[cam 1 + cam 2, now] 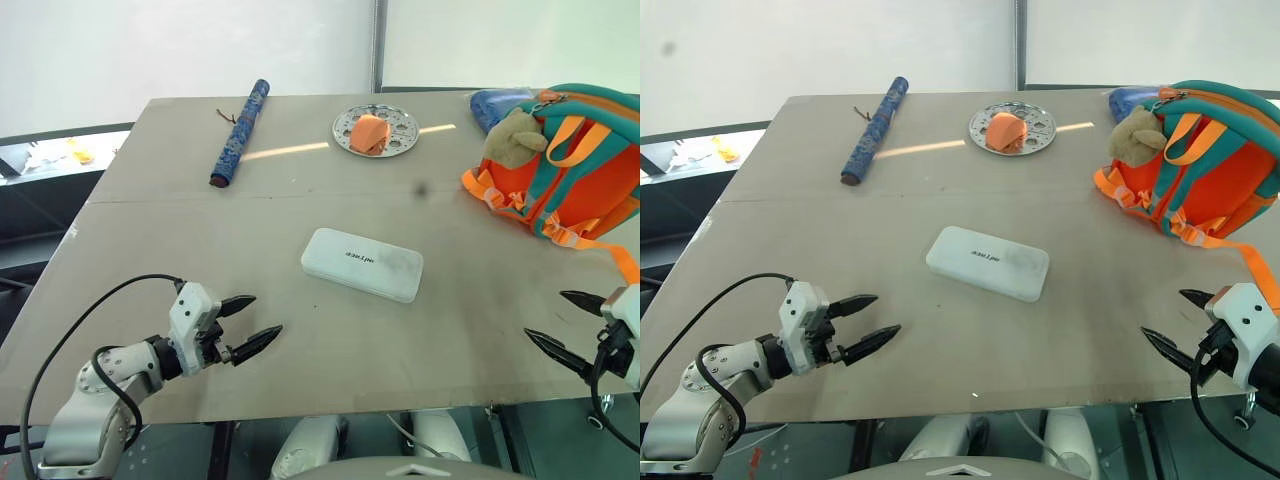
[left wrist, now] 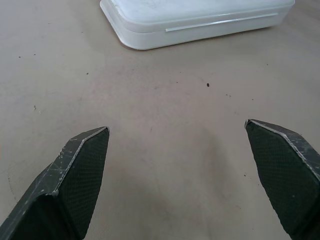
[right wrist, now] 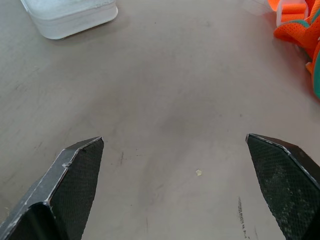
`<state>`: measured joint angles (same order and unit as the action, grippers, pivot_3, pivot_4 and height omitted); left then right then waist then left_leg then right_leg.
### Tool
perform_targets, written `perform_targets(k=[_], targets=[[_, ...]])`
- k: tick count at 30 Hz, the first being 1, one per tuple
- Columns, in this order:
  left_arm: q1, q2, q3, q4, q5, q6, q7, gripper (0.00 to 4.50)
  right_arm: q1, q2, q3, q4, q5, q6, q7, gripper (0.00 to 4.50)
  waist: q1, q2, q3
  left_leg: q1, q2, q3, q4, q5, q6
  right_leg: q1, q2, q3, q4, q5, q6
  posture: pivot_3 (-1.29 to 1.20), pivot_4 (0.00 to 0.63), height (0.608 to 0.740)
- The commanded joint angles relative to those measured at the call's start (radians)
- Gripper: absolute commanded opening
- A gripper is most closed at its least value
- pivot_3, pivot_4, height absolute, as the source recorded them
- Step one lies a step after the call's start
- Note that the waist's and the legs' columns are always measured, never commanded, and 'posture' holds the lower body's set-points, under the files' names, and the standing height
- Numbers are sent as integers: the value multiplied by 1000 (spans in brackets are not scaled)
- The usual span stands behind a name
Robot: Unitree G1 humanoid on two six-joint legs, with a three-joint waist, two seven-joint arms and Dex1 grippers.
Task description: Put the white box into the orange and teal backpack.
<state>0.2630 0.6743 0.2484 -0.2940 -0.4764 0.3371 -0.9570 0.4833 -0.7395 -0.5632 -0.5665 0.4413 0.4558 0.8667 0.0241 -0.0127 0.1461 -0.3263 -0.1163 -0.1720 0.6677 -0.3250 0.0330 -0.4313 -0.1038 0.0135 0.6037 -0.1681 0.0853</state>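
I see both end effectors wide open, empty; the white box [image 1: 362, 264] lies mid-surface, nearer my left end effector [image 1: 248, 326] than my right end effector [image 1: 565, 323].

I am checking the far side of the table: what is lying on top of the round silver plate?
An orange object lies on the round silver plate, covering its middle. What the object is cannot be told.
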Motion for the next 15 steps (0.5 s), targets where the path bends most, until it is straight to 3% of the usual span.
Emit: perform_targets(k=[1, 7, 10, 15], targets=[[-29, -1, 17, -12, -26, -13, -1, 4454, -3, 1, -29, -22, 19, -8, -4, 4500, 0, 0, 0, 0, 0, 0, 0, 0, 0, 0, 0, 0, 0, 0, 0, 0, 150, 733], [-132, -61, 14, 60, -13, -7, 79, 4454, -46, 56, 23, -102, 26, 25, -107, 4500, 8, 0, 0, 0, 0, 0, 0, 0, 0, 0, 0, 0, 0, 0, 0, 0, 150, 733], [-172, -76, 16, 77, -47, 15, 79, 4500, -71, 45, 67, -144, 28, 94, -155, 3756, 9, 0, 0, 0, 1, 0, 0, 0, -1, 0, 1, 0, 0, 2, -2, 0, 150, 733], [-242, -87, 5, 77, -45, 71, 148, 2135, -180, 61, 174, -202, 32, 234, -293, 1341, 14, -1, 1, 0, 1, 0, 0, 0, -1, -1, 1, 1, -1, 2, -3, 0, 150, 733]])
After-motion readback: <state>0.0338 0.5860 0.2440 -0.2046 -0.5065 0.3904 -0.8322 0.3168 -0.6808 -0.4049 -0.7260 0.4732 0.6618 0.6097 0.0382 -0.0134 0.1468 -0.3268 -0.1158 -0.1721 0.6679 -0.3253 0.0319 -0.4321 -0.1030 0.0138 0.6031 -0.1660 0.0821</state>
